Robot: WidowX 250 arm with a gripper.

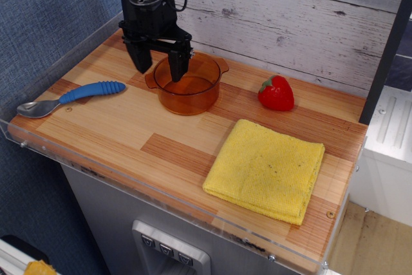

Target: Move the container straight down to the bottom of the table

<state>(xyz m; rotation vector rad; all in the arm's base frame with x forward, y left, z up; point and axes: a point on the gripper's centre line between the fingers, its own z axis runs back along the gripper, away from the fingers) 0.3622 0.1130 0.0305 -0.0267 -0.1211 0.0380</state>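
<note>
Pot (188, 85) sits at back of tabletop (129, 130), left of centre. Fingers (159, 69) spread wide, astride pot's left rim: one outside, one inside. Nothing gripped yet. Front edge lies straight toward camera, path bare.

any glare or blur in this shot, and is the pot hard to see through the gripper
In the observation.image view, lighting is soft and even, with no strong glare. The gripper is sharp, not motion-blurred; one finger stands in front of the container, whose translucent wall shows the table grain through it.
</note>
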